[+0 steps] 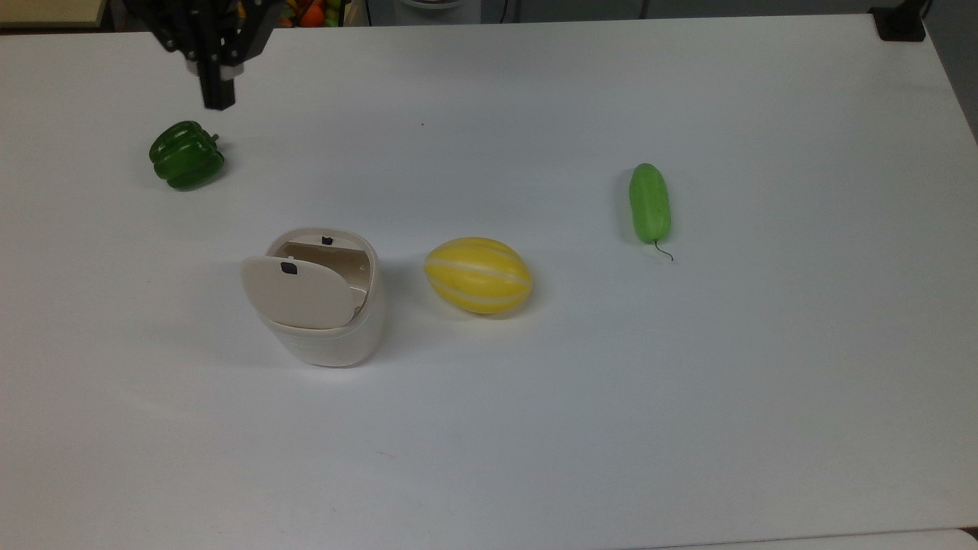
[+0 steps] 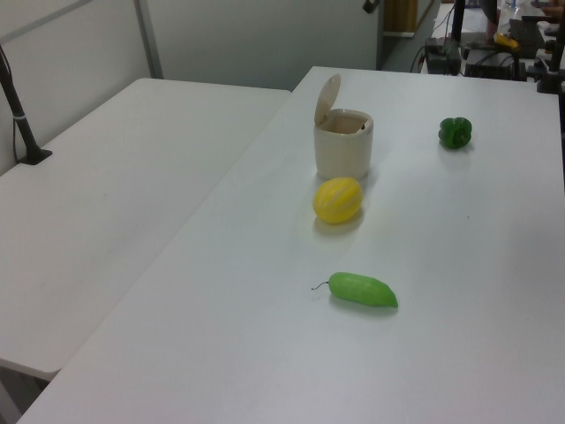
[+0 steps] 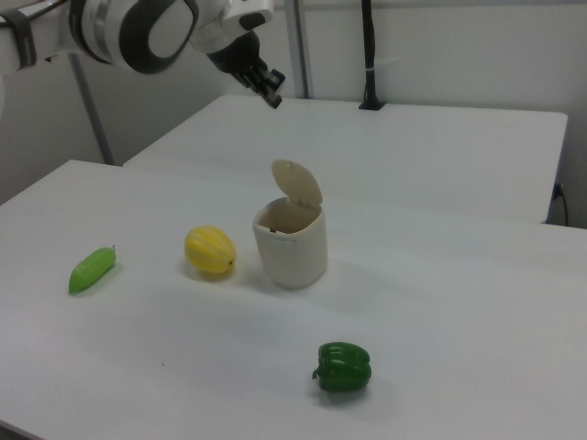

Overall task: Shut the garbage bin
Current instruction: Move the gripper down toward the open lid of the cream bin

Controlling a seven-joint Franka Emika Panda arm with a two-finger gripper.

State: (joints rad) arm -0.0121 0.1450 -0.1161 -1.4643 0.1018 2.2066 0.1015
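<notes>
The small cream-white plastic garbage bin (image 1: 325,305) stood on the white table (image 1: 688,382), just to the top view's left of the striped yellow melon (image 1: 478,275). Its flat beige hinged lid (image 1: 298,292) was swung up and stood nearly upright on the near side of the rim in the top view, leaving the mouth open. The black two-finger gripper (image 1: 217,98) hung high over the far edge of the table in the top view, beside the glossy green bell pepper (image 1: 186,155) and well apart from the bin, its fingers drawn together on nothing. In the right view the gripper (image 3: 273,97) sat above the bin (image 3: 292,240) and well clear of the raised lid (image 3: 297,183). In my judgement, the bin lay nearer and somewhat to the top view's right of the gripper, so closing would call for getting behind the upright lid and pushing it down over the mouth.
</notes>
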